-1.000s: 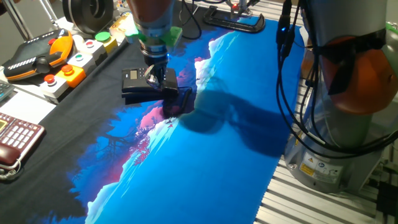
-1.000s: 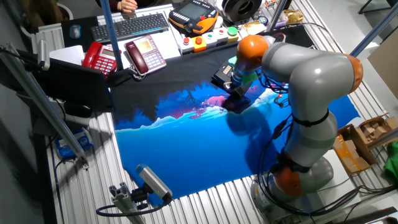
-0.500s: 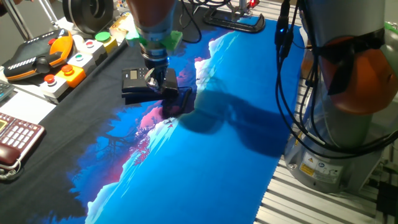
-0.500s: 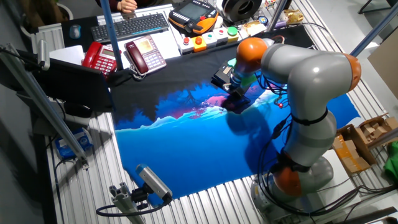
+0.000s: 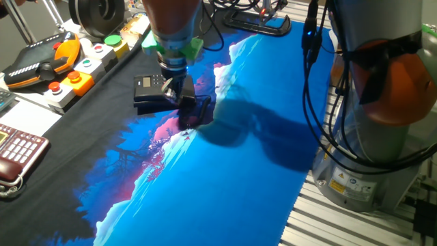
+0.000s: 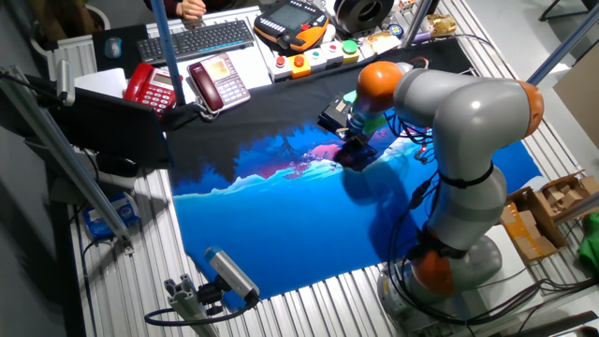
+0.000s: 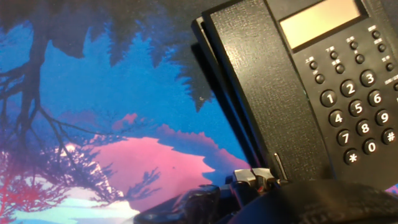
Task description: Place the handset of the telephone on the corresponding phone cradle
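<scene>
The black telephone [image 5: 147,89] lies on the dark end of the printed cloth; it also shows in the other fixed view [image 6: 332,117]. The hand view shows its keypad and display [image 7: 298,93], with the cradle strip [image 7: 229,87] along its left side, bare. The handset [image 5: 196,111] lies beside the phone on the cloth, slanting away from it. It fills the bottom of the hand view [image 7: 298,202] as a dark blur, with coiled cord next to it. My gripper [image 5: 174,87] stands over the handset's end by the phone and looks shut on it. The fingertips are hidden.
A dark red and cream keypad phone [image 5: 17,150] sits at the left edge. An orange-and-black controller [image 5: 41,61] and a button box [image 5: 82,72] lie behind the phone. A keyboard [image 6: 197,39] and a red phone [image 6: 150,86] lie beyond. The arm's base [image 5: 382,102] stands at the right.
The hand has shifted very slightly, turning or sinking a little over the phone. The handset and telephone lie where they were.
</scene>
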